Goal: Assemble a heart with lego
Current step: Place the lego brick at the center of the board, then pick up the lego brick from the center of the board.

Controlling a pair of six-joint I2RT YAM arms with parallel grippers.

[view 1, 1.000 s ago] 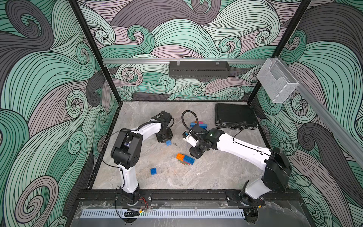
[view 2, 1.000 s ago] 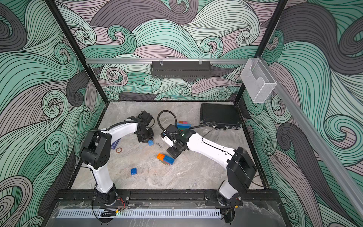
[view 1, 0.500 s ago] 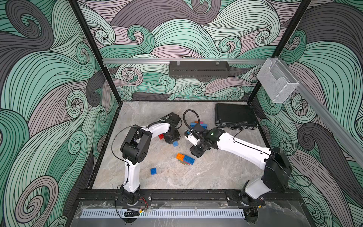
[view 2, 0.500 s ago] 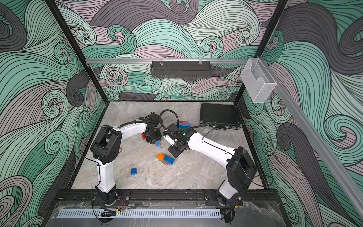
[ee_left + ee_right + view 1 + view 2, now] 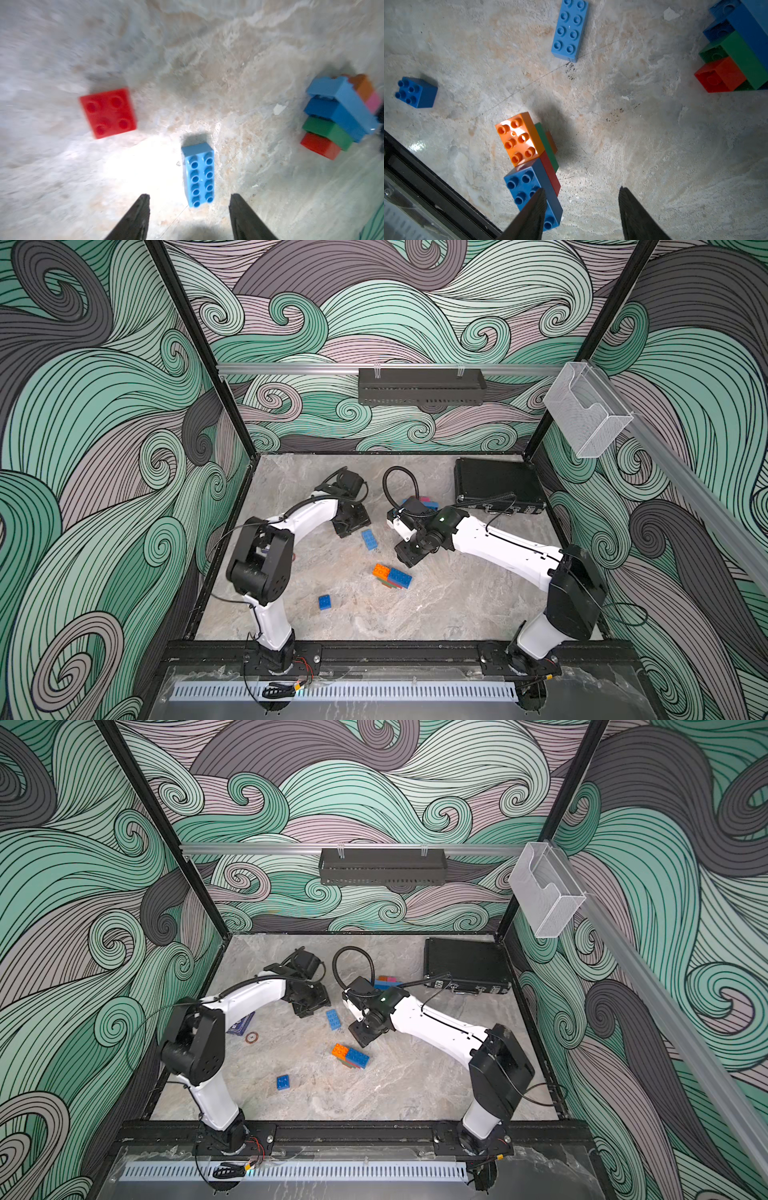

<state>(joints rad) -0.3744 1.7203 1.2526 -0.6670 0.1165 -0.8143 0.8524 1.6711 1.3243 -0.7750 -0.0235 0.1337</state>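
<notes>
A light blue oblong lego brick [image 5: 198,176] [image 5: 369,539] [image 5: 333,1019] lies studs up on the table. My left gripper [image 5: 190,196] [image 5: 353,522] hangs open just behind it, fingers clear of its sides. A red square brick [image 5: 108,113] lies nearby. My right gripper [image 5: 581,189] [image 5: 409,558] [image 5: 361,1036] is open and empty beside a small stack topped with orange and blue [image 5: 527,158] [image 5: 392,576] [image 5: 350,1056]. A taller stepped stack [image 5: 340,116] [image 5: 737,54] [image 5: 386,982] lies behind the right wrist. A dark blue square brick [image 5: 324,602] [image 5: 416,92] sits alone near the front.
A black case [image 5: 494,485] [image 5: 461,963] lies at the back right. A flat dark blue card box [image 5: 241,1023] and a small ring [image 5: 251,1038] lie by the left arm. The black front rail [image 5: 425,176] borders the table.
My left gripper was partly open and has opened wider. The light blue brick now lies free on the table, slightly further right. The left arm swung right, then back. The right arm barely moved.
</notes>
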